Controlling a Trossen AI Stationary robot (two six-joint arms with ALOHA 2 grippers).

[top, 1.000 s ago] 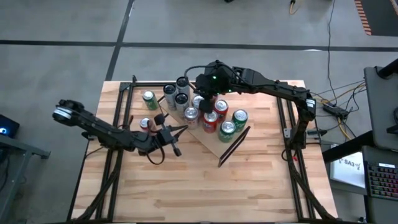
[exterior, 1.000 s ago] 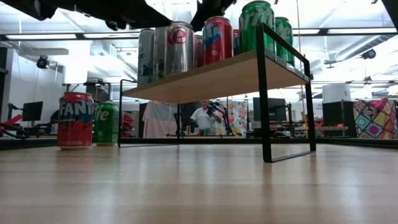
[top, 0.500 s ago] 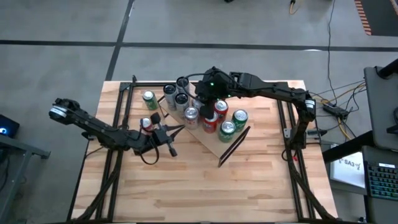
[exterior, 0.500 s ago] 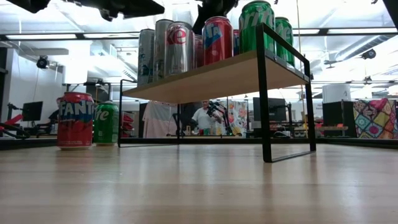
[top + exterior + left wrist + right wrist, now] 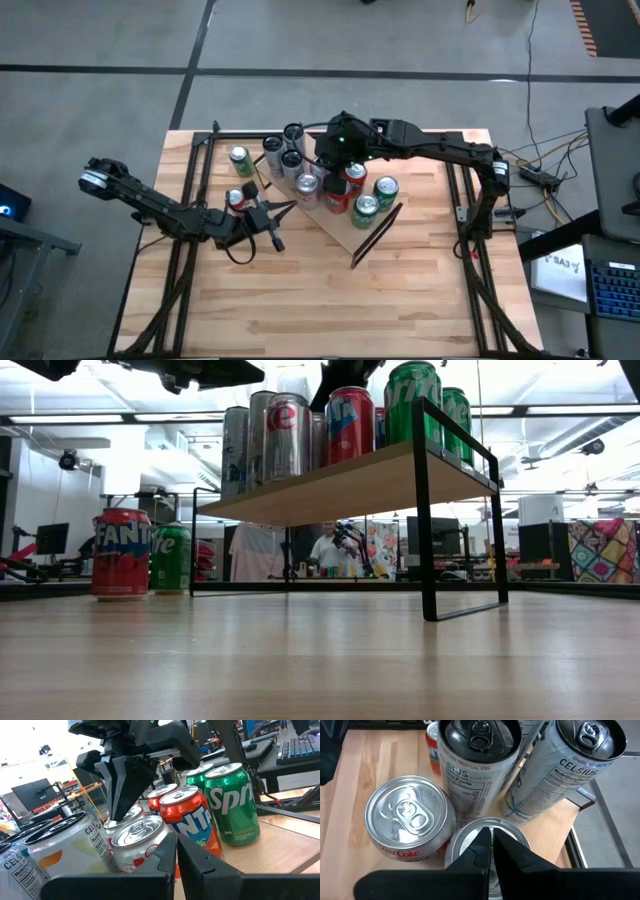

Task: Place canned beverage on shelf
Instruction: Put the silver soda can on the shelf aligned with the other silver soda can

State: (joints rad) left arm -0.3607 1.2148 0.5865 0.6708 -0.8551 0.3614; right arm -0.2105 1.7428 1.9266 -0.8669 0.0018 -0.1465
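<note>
Shelf (image 5: 335,205) sits near the table's far edge, loaded with cans (image 5: 351,190). Right gripper (image 5: 325,165), jaws clenched empty, hovers over them. Left gripper (image 5: 290,207), also clenched, rests beside the shelf.

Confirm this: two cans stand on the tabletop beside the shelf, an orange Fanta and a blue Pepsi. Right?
Not quite. The Fanta can is right, but the can next to it is a green Sprite, not a blue Pepsi. The low view shows both on the tabletop beside the shelf.

A robotics lab: monitors (image 5: 50,538), a workstation keyboard (image 5: 612,290) and loose cables (image 5: 545,160) ring the table.
</note>
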